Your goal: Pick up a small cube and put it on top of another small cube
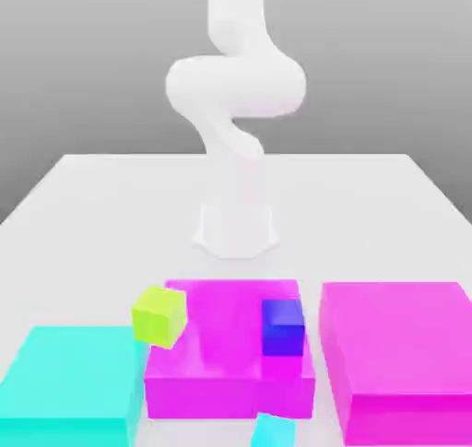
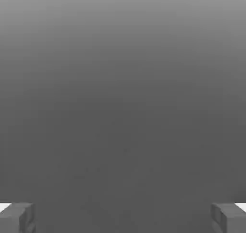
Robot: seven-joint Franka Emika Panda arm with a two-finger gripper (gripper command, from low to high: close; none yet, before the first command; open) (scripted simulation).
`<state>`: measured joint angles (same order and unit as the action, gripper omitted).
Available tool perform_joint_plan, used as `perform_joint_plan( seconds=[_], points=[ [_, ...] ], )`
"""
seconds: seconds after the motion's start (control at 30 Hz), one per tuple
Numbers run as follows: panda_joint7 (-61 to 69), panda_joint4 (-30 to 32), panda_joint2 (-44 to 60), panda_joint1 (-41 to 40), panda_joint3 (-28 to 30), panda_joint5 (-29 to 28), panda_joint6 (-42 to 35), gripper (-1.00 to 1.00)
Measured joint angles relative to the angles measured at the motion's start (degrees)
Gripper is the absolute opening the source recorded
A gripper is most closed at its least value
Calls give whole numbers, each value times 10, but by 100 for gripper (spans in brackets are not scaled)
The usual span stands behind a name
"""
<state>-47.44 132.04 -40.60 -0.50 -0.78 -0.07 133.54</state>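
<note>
- Grey two-finger gripper (image 2: 123,218) on my Panda: jaws wide apart, nothing between them in the hand view, only dark grey backdrop w/ no block in sight of it.
- White jointed robot arm (image 1: 237,86) stands at the back of the pale tabletop (image 1: 111,215), folded upright.
- Small light-cyan cube (image 1: 274,431), the one I need to pick: at the exterior view's bottom edge, partly cut off, in front of the middle magenta block, toward the exterior view's right. Ungripped.
- Small dark blue cube (image 1: 283,328), my stack target: appears over the exterior view's right part of the flat magenta block (image 1: 229,397); can't tell if it's resting on it. Top is free.
- Small yellow-green cube (image 1: 159,317): tilted, by that block's edge on the exterior view's left. Not needed, leave alone.
- Big flat cyan block (image 1: 69,381) on the exterior view's left, larger magenta block (image 1: 401,339) on its right; obstacles, IMO.
- Progress: nothing done afaict. Left: reach, grasp, lift, place on blue, release, back off.
</note>
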Motion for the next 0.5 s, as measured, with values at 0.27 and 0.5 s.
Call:
perform_joint_plan(
  seconds=[0.27, 0.5],
  points=[
    [-56, 9, 170, -15, -26, -7, 57, 0],
    [-110, 16, 315, -19, -42, -22, 106, 0]
  ],
)
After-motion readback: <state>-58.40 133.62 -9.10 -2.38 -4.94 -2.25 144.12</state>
